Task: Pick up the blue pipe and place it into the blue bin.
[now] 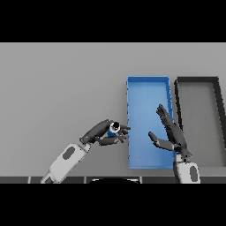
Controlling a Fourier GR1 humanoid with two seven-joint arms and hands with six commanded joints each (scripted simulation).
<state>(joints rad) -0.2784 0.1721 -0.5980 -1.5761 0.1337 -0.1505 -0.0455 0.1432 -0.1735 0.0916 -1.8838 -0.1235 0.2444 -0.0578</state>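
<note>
One blue pipe (112, 131) clamped in curled left hand (102, 133), just beside blue bin (148, 80) left wall. Right hand (170, 132) idle, fingers straight, over bin. Best carried rightward past the wall, kept above tabletop (57, 88), released only once fully inside.

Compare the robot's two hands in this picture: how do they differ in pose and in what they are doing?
The left hand has its fingers curled round the blue pipe, beside the blue bin; the right hand holds nothing. The left hand's fingers are bent, the right hand's straight and spread. The left hand is over the table, the right over the bin. Both are dark.
</note>
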